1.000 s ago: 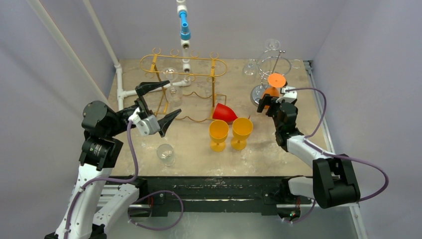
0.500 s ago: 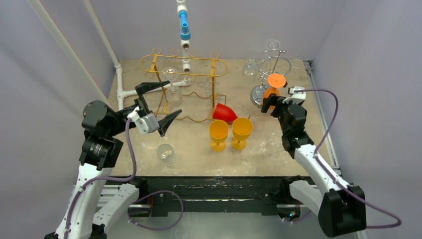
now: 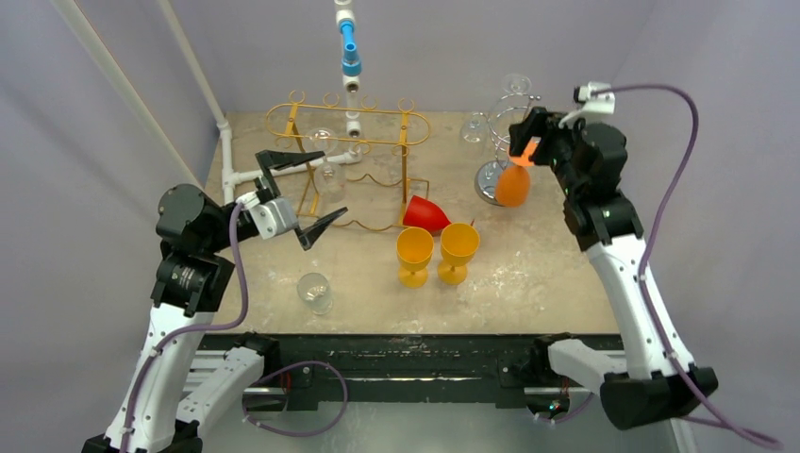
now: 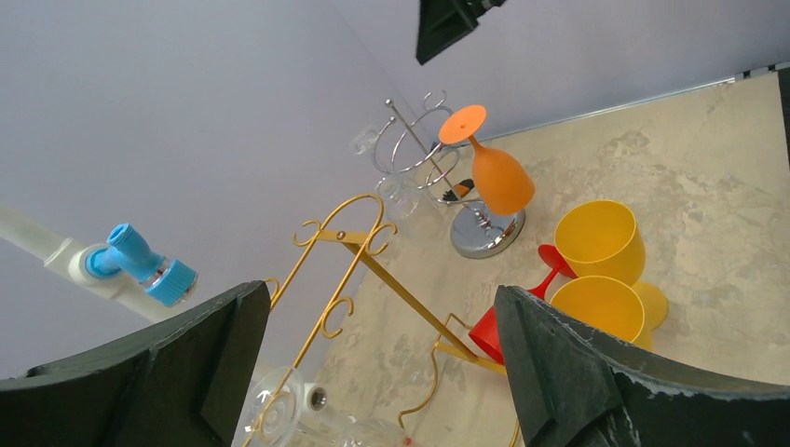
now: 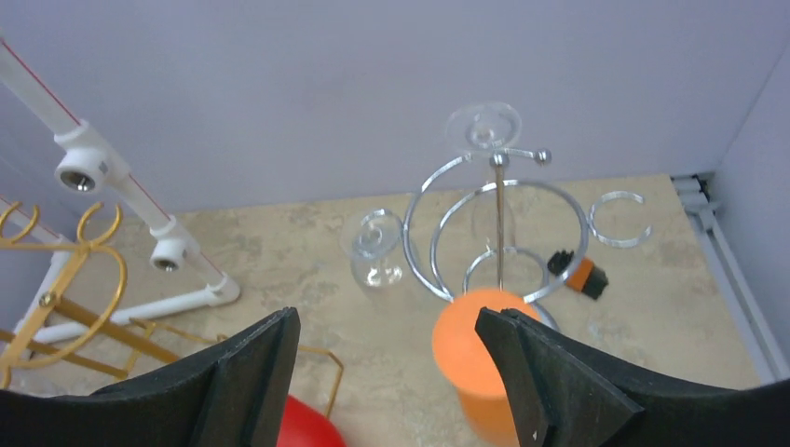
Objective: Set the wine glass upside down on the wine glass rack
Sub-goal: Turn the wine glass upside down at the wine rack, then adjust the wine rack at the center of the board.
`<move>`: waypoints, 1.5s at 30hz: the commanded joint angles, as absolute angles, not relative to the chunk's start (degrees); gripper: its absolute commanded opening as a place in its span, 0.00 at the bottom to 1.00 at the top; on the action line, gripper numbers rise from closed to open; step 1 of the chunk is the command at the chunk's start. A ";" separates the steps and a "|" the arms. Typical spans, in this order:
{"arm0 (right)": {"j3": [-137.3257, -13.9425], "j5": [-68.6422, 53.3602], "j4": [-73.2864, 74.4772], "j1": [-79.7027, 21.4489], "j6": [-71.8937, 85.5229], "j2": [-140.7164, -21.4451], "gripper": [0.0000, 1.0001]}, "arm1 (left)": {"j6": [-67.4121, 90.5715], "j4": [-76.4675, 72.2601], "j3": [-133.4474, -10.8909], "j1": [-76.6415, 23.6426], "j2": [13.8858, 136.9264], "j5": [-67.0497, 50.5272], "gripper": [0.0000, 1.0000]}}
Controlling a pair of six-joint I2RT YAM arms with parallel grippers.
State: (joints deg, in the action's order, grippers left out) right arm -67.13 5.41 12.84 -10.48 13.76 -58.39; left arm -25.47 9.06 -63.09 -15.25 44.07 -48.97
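Observation:
An orange wine glass (image 3: 512, 185) hangs upside down, foot on top, on the silver wire rack (image 3: 514, 106) at the back right. It also shows in the left wrist view (image 4: 501, 179) and, blurred, in the right wrist view (image 5: 484, 331). My right gripper (image 3: 530, 132) is raised over the glass's foot and open. In the right wrist view (image 5: 387, 317) the foot lies below, by the right finger; I see no grip. My left gripper (image 3: 309, 193) is open and empty in front of the gold rack (image 3: 349, 123); its wrist view (image 4: 382, 298) shows the rack between the fingers.
Two yellow goblets (image 3: 414, 253) (image 3: 458, 247) stand mid-table. A red glass (image 3: 425, 214) lies on its side under the gold rack. A clear glass (image 3: 327, 175) hangs on the gold rack, another (image 3: 314, 291) stands near the left arm. Clear glasses (image 3: 472, 127) hang on the silver rack. A white pipe (image 3: 350, 57) rises behind.
My right arm has risen and moved back, from beside the orange glass's bowl to above its foot. The glass stays hanging on the silver rack. The left gripper has barely shifted.

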 commanded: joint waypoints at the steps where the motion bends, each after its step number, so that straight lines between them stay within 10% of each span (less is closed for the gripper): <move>1: -83.96 2.89 26.46 -10.47 11.55 -72.09 0.82 | -20.24 8.53 -66.12 -15.38 43.99 -47.77 1.00; 11: -110.02 9.58 38.72 -10.31 8.69 -92.00 0.73 | -20.44 11.14 -66.41 -15.38 43.07 -47.20 1.00; 45: -112.09 14.96 31.30 -7.03 4.38 -105.55 0.56 | -21.17 11.09 -67.28 -15.38 44.69 -47.64 1.00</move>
